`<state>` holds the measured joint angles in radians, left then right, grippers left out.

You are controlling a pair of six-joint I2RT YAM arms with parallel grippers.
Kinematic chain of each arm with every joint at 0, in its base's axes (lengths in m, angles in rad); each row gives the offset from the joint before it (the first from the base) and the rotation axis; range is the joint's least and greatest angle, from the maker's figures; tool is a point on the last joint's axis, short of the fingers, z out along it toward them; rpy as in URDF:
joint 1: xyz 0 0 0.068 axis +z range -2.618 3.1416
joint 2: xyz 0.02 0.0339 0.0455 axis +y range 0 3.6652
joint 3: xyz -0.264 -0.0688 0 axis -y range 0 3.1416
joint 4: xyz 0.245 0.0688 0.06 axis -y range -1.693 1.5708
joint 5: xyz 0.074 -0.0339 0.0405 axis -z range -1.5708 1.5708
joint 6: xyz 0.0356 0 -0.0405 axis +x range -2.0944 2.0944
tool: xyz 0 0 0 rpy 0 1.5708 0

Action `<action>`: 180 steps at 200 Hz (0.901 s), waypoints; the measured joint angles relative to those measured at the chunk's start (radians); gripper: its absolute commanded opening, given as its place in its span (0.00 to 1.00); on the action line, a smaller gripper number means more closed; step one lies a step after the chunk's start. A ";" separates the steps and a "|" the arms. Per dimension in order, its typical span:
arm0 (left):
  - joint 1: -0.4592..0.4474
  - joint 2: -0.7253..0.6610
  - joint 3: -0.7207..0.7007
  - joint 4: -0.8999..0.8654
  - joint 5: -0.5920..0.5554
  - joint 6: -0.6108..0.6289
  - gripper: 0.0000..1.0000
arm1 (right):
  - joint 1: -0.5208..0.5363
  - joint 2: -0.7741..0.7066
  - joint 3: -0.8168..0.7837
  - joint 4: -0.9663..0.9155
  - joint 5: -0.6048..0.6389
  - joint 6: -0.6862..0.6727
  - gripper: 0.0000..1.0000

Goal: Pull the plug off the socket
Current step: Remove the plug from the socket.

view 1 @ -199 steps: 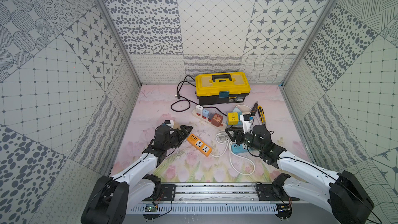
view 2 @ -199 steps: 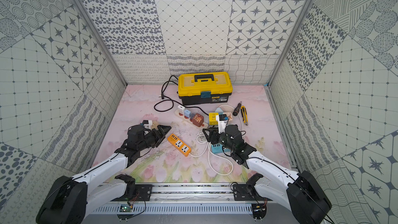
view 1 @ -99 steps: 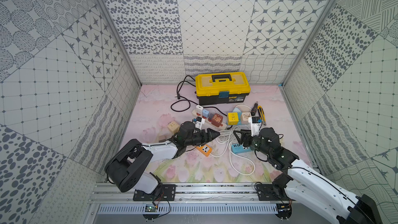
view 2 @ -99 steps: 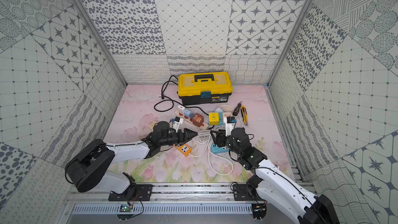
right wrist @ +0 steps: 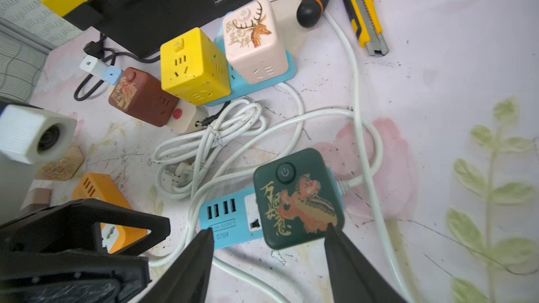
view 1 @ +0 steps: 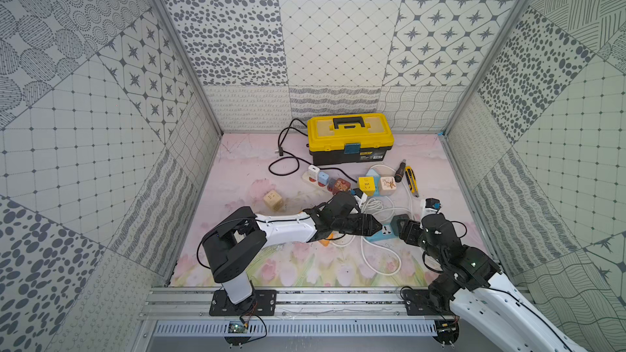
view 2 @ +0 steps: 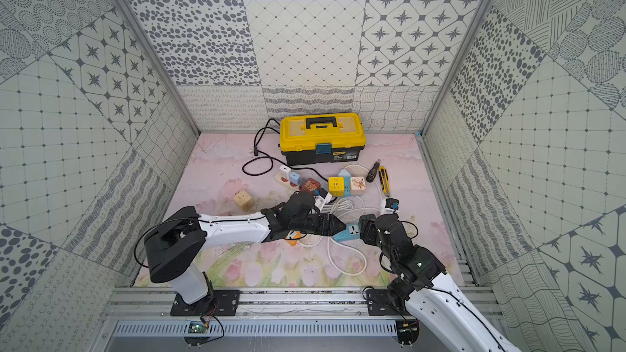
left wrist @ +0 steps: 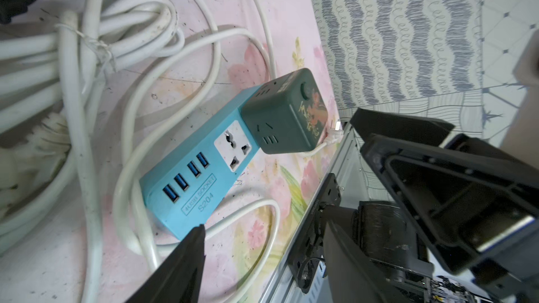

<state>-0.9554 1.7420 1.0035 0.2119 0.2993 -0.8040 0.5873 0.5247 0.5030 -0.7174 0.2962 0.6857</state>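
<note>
Right pincer (right wrist: 269,228) hangs open over dark green cube plug (right wrist: 294,199); looks rigid, light, slick plastic, so clamp its flat sides; blue USB power strip (right wrist: 221,215) probably lifts too.

I have the left arm (view 1: 288,230) folded tight at its shoulder and laid out low. Its white forearm runs almost level toward the middle of the workspace, with the wrist rolled onto its side. The left gripper (view 1: 376,227) points straight at the right gripper (view 1: 400,229); in both top views the two noses sit close, tip facing tip, not touching. My right arm (view 1: 474,262) rises from the near right corner, then bends forward and down at the wrist. In the right wrist view its fingers (right wrist: 192,266) stand well apart. In the left wrist view the left fingers (left wrist: 180,263) are parted too.
</note>
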 measured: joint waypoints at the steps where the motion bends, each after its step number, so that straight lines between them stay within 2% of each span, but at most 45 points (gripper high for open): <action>1: -0.001 0.003 0.005 -0.005 -0.002 0.004 0.67 | 0.000 0.000 0.000 -0.001 0.001 0.000 0.67; 38: -0.015 0.104 0.157 -0.180 -0.048 0.157 0.65 | -0.039 0.083 0.005 -0.007 -0.018 0.002 0.70; 67: -0.017 0.170 0.242 -0.283 -0.061 0.280 0.66 | -0.134 0.140 0.003 0.029 -0.117 -0.022 0.83; 99: -0.017 0.220 0.295 -0.367 -0.090 0.419 0.68 | -0.243 0.198 0.004 0.053 -0.245 -0.064 0.86; 141: -0.017 0.225 0.260 -0.360 -0.123 0.623 0.70 | -0.300 0.280 0.006 0.072 -0.334 -0.089 0.85; 180: -0.018 0.213 0.134 -0.194 -0.105 0.849 0.71 | -0.301 0.347 0.007 0.074 -0.352 -0.105 0.81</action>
<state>-0.9733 1.9549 1.1374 0.0181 0.1944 0.0452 0.2863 0.8719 0.5098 -0.6437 -0.0563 0.5808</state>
